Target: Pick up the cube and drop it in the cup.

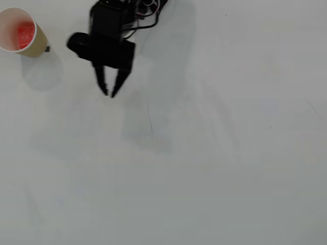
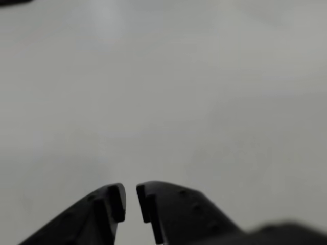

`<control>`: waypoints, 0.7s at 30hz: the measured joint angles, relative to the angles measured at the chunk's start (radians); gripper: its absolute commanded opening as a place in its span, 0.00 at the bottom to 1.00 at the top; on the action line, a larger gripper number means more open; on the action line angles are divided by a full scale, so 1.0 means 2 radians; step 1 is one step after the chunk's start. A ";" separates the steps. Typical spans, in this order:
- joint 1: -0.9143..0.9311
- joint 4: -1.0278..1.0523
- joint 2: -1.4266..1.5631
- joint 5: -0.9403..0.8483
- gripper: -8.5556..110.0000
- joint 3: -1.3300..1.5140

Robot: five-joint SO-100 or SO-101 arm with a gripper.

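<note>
Inside the cup (image 1: 36,45), at the top left corner of the overhead view, lies the red cube (image 1: 24,34).

To the right of the cup, near it but not touching, the black gripper (image 1: 109,93) hangs over the bare white table (image 1: 214,168) with its fingertips pointing down the picture, away from the cup. In the overhead view the two fingers (image 1: 100,80) run together toward their tips; the wrist view shows the gripper (image 2: 130,200) almost closed, a thin slit of table showing between the tips, and nothing held. Black cables (image 1: 145,20) trail from the arm, to the right of the cup.
</note>
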 measured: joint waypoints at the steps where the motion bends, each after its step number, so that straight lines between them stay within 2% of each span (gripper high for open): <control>1: -0.015 0.015 0.011 0.000 0.07 0.005; 13: -0.153 0.179 0.117 0.000 0.08 0.082; 21: -0.183 0.215 0.159 0.000 0.08 0.156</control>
